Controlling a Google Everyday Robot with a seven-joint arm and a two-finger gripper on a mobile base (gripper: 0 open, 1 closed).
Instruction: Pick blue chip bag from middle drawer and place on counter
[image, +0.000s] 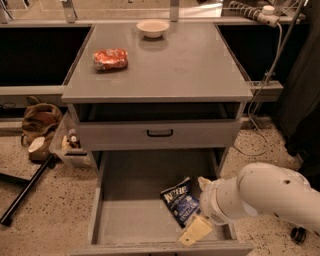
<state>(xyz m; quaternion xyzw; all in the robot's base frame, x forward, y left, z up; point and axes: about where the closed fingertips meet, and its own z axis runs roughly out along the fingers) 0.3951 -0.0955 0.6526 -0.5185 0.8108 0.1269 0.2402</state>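
The blue chip bag (178, 201) lies flat on the floor of the open middle drawer (131, 220), at its front right. My gripper (199, 207) reaches in from the right on a white arm (270, 192). It is open, with one cream finger (196, 231) at the bag's near corner and the other finger (203, 182) at its far right edge. The bag's right edge sits between them. The grey counter (170, 70) tops the cabinet above.
An orange-red foil snack bag (110, 59) and a white bowl (153, 27) sit on the counter. A shut drawer front with a black handle (160, 133) is above the open drawer. A brown bag (40, 120), a small bin (70, 144) and a black pole (25, 192) are on the floor at left.
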